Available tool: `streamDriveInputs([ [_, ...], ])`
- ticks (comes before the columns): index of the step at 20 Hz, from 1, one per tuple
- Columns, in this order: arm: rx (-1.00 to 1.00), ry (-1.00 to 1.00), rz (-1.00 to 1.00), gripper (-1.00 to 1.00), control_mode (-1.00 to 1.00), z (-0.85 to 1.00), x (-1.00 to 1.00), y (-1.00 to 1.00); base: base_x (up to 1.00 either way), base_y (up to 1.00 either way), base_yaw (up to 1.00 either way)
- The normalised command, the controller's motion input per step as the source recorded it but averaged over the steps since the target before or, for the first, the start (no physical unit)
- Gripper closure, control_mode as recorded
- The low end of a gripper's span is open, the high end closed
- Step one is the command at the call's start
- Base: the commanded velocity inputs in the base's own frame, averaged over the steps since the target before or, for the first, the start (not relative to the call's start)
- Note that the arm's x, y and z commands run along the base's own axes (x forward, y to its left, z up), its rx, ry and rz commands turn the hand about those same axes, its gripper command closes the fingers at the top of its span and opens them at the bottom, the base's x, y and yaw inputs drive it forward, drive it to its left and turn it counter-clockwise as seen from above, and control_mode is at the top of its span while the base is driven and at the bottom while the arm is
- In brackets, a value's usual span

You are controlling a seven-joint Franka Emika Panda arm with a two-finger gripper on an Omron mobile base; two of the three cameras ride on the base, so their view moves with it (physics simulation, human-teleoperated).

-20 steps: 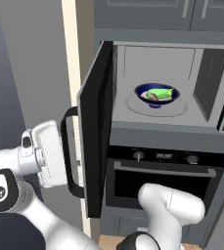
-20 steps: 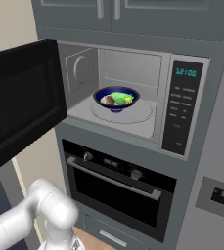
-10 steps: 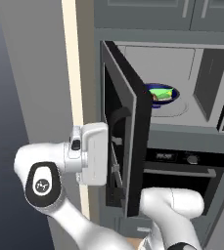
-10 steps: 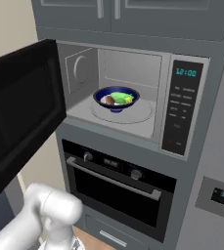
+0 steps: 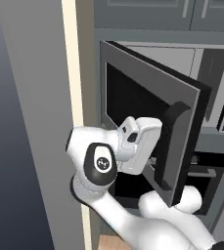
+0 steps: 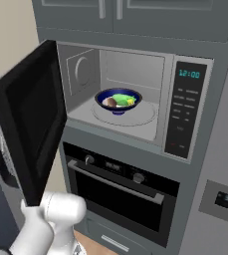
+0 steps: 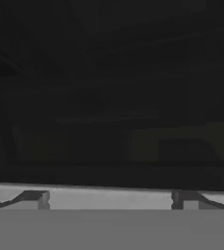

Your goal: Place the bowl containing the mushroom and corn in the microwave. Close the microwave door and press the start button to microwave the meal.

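The tool (image 7: 108,197), its jaws spread wide and holding nothing, is pressing close against the dark outer window of the microwave door (image 5: 152,122), apparently to push it shut. Beyond the half-open door, the bowl (image 6: 118,100) is sitting on the turntable inside the microwave (image 6: 135,127), carrying the mushroom (image 6: 110,102) and corn (image 6: 121,98).

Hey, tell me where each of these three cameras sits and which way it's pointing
Left base view: behind the arm's left, facing the microwave door from outside; white arm and hand press against it.
Right base view: behind its right, facing the open microwave, with the bowl inside; a white arm link shows below.
Hand view: on the hand, facing the door's dark window; open claw at the bottom.
All share the door.
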Motion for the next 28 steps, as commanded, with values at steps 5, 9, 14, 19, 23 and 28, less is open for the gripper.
streamDriveInputs([
  [5, 0.22, -0.05, 0.13, -1.0, -1.0, 0.0, 0.23, -0.97, 0.0, 0.0, 0.0],
  [9, 0.2, 0.0, 0.29, -1.0, -1.0, 0.0, 0.39, -0.81, 0.0, 0.0, 0.0],
  [14, 0.14, 0.0, 0.37, -1.0, -1.0, -0.01, 0.58, -0.48, 0.0, 0.0, 0.0],
  [19, 0.09, 0.0, 0.37, -1.0, -1.0, -0.1, 0.78, -0.34, 0.0, 0.0, 0.0],
  [23, 0.03, 0.0, 0.35, -1.0, -1.0, -0.19, 0.89, -0.3, 0.0, 0.0, 0.0],
  [28, 0.0, 0.0, 0.3, -1.0, -1.0, -0.22, 0.89, -0.19, 0.0, 0.0, 0.0],
])
